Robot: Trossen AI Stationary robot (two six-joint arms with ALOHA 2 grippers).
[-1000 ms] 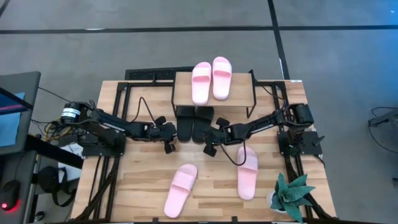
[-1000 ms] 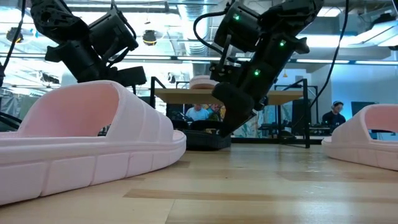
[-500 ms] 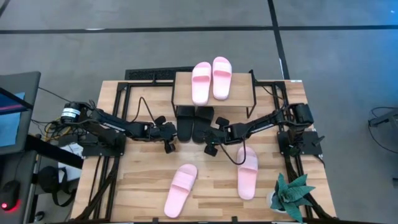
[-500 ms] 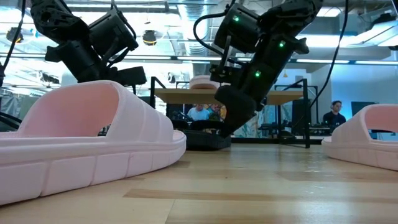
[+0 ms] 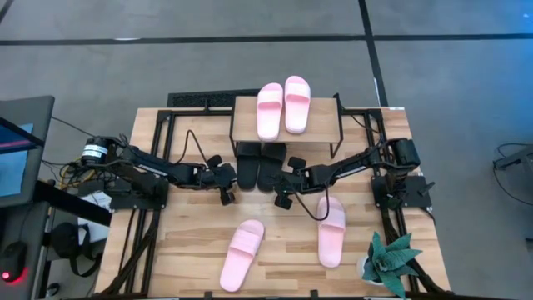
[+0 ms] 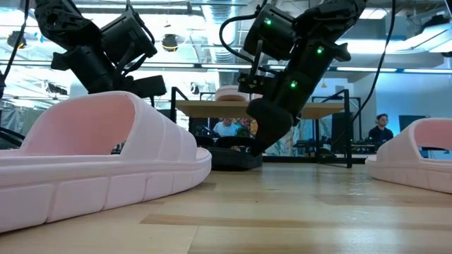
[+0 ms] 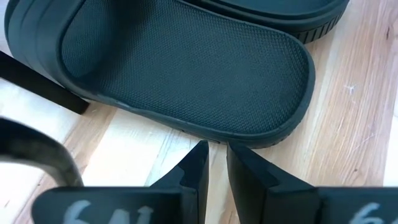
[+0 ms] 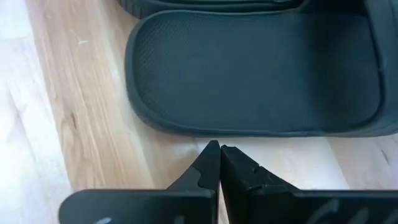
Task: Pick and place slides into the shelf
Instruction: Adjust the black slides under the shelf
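Note:
Two black slides (image 5: 248,171) (image 5: 271,171) lie side by side on the table, their far ends tucked under the shelf (image 5: 321,125). Two pink slides (image 5: 269,110) (image 5: 297,103) rest flat on the shelf's top board. Two more pink slides (image 5: 241,254) (image 5: 331,233) lie on the near half of the table. My left gripper (image 7: 214,149), shut, stands at the left black slide's left side (image 7: 186,121). My right gripper (image 8: 216,148), shut, stands at the right black slide's right side (image 8: 249,127). My left gripper points slanting down from the table's left at the left black slide's long side wall (image 7: 214,135), near its near end. I cannot tell whether the fingertips touch it. My right gripper points slanting down from the table's right at the right black slide's side wall (image 8: 211,132), near its near end. I cannot tell whether it touches.
A potted plant (image 5: 390,265) stands at the table's near right corner. The shelf's thin black legs (image 7: 43,87) stand close beside the black slides. In the low view a pink slide (image 6: 99,162) fills the near left. People sit in the room behind.

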